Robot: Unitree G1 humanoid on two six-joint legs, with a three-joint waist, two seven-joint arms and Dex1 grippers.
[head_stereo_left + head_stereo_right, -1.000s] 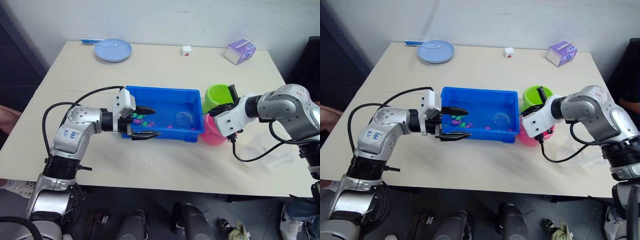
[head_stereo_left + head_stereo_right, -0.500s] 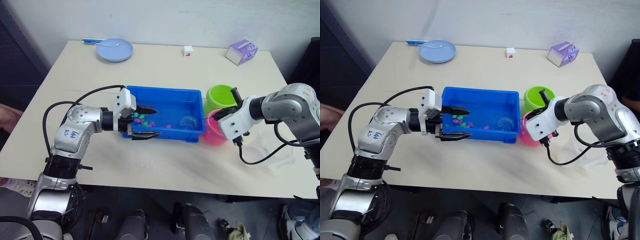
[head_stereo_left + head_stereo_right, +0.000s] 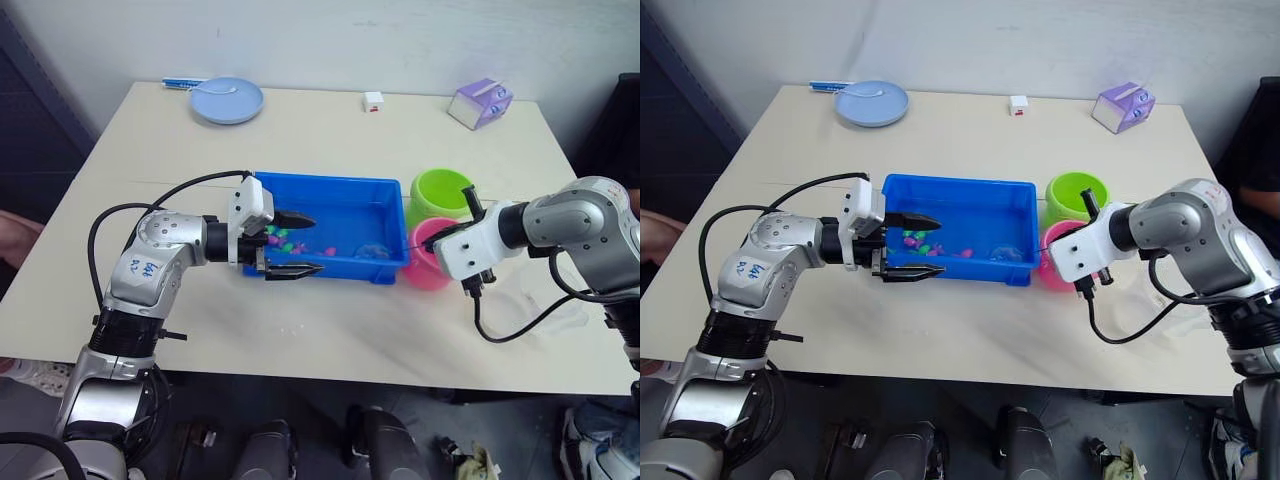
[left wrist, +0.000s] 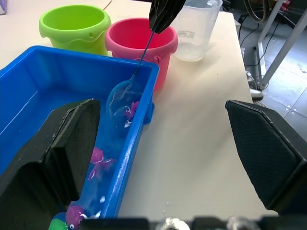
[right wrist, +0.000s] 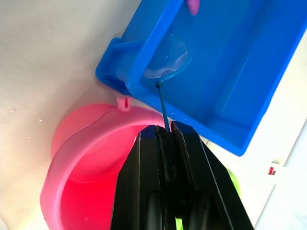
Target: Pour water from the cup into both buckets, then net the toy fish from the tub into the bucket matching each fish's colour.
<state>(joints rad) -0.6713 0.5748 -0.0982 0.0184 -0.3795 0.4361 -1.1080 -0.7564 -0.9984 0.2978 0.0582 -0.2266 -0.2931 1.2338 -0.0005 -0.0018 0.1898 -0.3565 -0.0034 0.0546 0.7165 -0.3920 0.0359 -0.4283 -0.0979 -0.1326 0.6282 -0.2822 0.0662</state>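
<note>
The blue tub (image 3: 330, 182) sits mid-table with water and several pink and green toy fish (image 3: 283, 238) bunched at its left end. My left gripper (image 3: 314, 244) is open at that end, one finger over the water and one along the near wall. My right gripper (image 5: 164, 130) is shut on the net's thin black stick, above the pink bucket (image 3: 428, 272). The net's hoop (image 3: 375, 250) dips into the tub's near right corner, with a pink fish (image 4: 133, 106) against it. Behind the pink bucket stands the green bucket (image 3: 440, 193). The clear cup (image 4: 194, 28) stands to the pink bucket's right.
A pale-blue plate (image 3: 226, 100), a small white cube (image 3: 373, 100) and a purple box (image 3: 480, 102) lie along the table's far edge. A black cable (image 3: 510, 325) loops from my right wrist over the table's near right part.
My right arm has drawn back to the right and nearer the front edge, and the net hoop has slid towards the tub's near right corner. The left gripper has stayed put.
</note>
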